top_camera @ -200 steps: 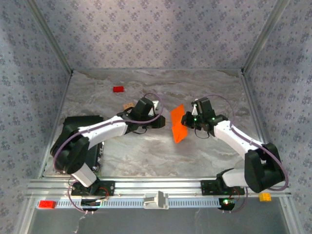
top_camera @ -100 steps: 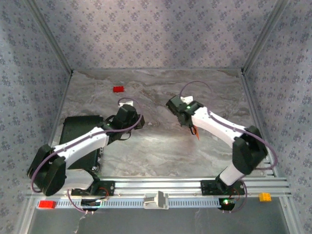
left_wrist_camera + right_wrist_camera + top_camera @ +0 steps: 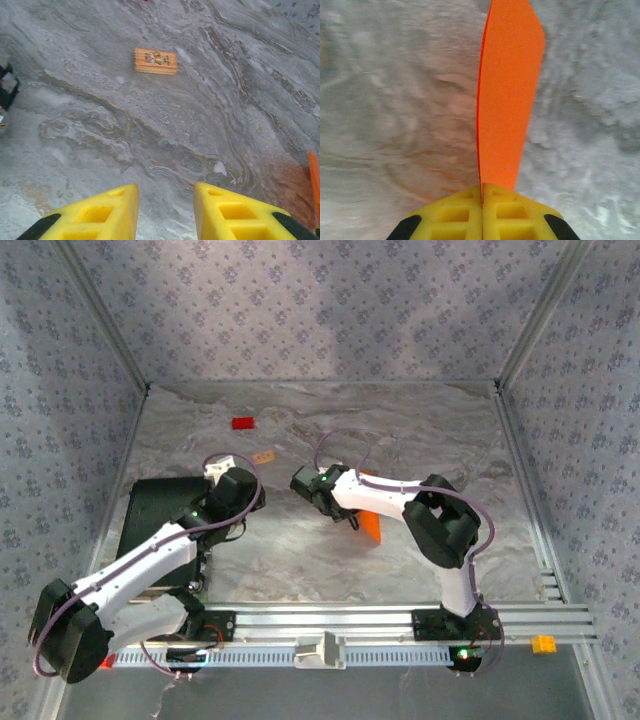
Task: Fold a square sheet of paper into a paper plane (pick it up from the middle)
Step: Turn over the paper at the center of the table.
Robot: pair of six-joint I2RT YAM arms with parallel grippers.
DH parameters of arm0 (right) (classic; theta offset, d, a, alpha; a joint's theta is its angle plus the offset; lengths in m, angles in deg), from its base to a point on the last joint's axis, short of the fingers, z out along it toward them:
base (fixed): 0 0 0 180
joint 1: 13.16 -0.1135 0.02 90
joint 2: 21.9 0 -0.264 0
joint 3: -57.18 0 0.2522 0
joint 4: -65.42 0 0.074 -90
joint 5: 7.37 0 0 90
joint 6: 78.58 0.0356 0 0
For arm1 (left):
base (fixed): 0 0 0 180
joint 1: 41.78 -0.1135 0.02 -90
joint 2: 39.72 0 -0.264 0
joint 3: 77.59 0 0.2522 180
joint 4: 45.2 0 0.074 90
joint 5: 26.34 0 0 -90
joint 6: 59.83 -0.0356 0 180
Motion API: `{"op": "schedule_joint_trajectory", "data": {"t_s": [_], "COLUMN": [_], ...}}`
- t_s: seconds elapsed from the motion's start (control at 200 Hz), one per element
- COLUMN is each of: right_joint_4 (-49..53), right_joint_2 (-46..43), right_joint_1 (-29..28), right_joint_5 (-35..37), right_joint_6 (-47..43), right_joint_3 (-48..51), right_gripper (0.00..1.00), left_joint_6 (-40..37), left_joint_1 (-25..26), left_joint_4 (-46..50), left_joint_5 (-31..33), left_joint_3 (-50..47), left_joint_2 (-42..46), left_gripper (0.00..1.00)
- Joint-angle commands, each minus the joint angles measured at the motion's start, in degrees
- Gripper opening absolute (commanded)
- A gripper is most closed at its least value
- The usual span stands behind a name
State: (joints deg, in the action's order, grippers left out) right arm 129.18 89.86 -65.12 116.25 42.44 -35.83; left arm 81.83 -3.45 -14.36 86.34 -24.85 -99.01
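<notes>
The square sheet of paper point(image 3: 507, 100) is bright orange and folded, with its crease on the left, and it stands edge-up out of my right gripper point(image 3: 481, 192), which is shut on its near end. From above, the paper point(image 3: 370, 527) shows low over the table's middle, under the right forearm, with the right gripper point(image 3: 350, 517) beside it. My left gripper point(image 3: 165, 210) is open with nothing between its yellow fingers, over bare table. It sits left of centre point(image 3: 236, 488), apart from the paper, whose edge point(image 3: 314, 182) shows at the far right.
A small tan block point(image 3: 264, 457) point(image 3: 155, 61) lies just beyond the left gripper. A small red block point(image 3: 242, 423) lies further back. A black pad point(image 3: 150, 515) covers the table's left side. The right arm stretches across the middle.
The right arm swung left and lowered the folded paper towards the table's middle. The left arm pulled back to the left and nearer, and its jaws opened a little.
</notes>
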Motion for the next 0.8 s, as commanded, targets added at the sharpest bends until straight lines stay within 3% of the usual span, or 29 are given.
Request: {"op": "schedule_joint_trajectory", "data": {"t_s": [0.0,0.105,0.17,0.32,0.465,0.59,0.795], "right_joint_4": [-5.36,-10.92,-15.12,-29.29,-37.52,-41.79,-45.63], "right_joint_2": [0.22,-2.8,-6.4,-17.52,-26.09,-28.35,-29.41], "right_joint_1": [0.02,1.87,3.97,11.82,20.67,27.15,28.59], "right_joint_5": [-10.87,-20.48,-26.31,-40.28,-48.0,-55.13,-60.41], "right_joint_6": [0.09,0.09,1.21,3.71,8.22,9.39,9.12], "right_joint_3": [-1.76,0.36,3.32,16.72,29.17,35.79,38.2], "right_gripper": [0.1,0.16,0.26,0.37,0.36,0.31,0.37], "left_joint_6": [2.04,1.9,1.4,-0.88,-3.29,-4.54,-4.81], "left_joint_1": [-0.41,-0.36,-0.52,-0.46,-0.49,-0.49,-0.34], "left_joint_4": [2.21,1.01,-0.03,-2.56,-5.78,-8.49,-10.57], "left_joint_5": [2.88,1.36,-0.34,-5.76,-14.07,-21.92,-28.52], "left_joint_3": [-1.21,-1.7,-1.47,0.67,4.28,7.35,10.09], "left_joint_2": [2.06,1.83,0.7,-4.28,-12.05,-18.53,-24.79], "left_gripper": [0.36,0.37,0.38,0.38,0.38,0.36,0.35]}}
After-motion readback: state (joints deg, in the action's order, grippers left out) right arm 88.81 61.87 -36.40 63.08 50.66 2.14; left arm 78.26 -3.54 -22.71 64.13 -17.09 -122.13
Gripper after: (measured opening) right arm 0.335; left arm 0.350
